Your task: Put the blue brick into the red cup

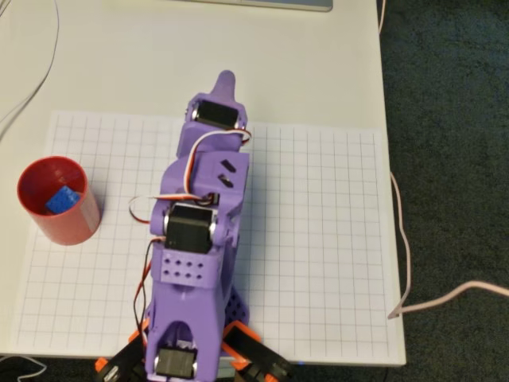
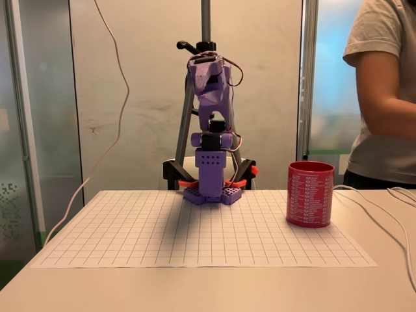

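The small, square bright-blue plastic brick (image 1: 62, 200) lay inside the round red plastic cup (image 1: 81, 225), resting on the cup's floor toward the side nearest the arm in the overhead view. The cup stood upright at the left edge of the white gridded paper sheet (image 1: 318, 239) in that view; in the fixed view the same red cup (image 2: 311, 194) stood at the right of the sheet, and its walls hid the brick.

The purple plastic robot arm (image 1: 199, 239) was raised and reached out from its base over the sheet, well apart from the cup. Its gripper (image 1: 226, 80) pointed away from the base toward the far side of the pale table (image 1: 143, 56). Only a single purple tip showed from above, and in the fixed view the raised arm (image 2: 209, 84) showed no clear fingers, so I could not tell whether they were apart or together. Nothing appeared to be held.

Judged from this, the placing step was done and the arm was still moving. The next move seemed to call for nothing beyond leaving the cup undisturbed. A person's arm (image 2: 383, 97) showed beside the table in the fixed view.
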You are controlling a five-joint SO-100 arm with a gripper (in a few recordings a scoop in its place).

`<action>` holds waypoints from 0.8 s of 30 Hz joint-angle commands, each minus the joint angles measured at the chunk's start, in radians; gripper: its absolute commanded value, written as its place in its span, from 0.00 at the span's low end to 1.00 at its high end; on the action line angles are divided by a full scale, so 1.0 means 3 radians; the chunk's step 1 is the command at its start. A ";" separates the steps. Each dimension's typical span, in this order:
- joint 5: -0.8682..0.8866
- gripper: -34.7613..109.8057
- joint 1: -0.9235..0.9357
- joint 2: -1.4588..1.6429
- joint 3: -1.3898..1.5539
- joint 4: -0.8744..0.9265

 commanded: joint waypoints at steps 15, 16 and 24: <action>0.0327 0.24 -0.0409 0.0015 0.2050 -0.0194; 0.0343 0.24 -0.0409 0.0015 0.2050 -0.0194; 0.0414 0.24 -0.0358 0.0015 0.2056 -0.0210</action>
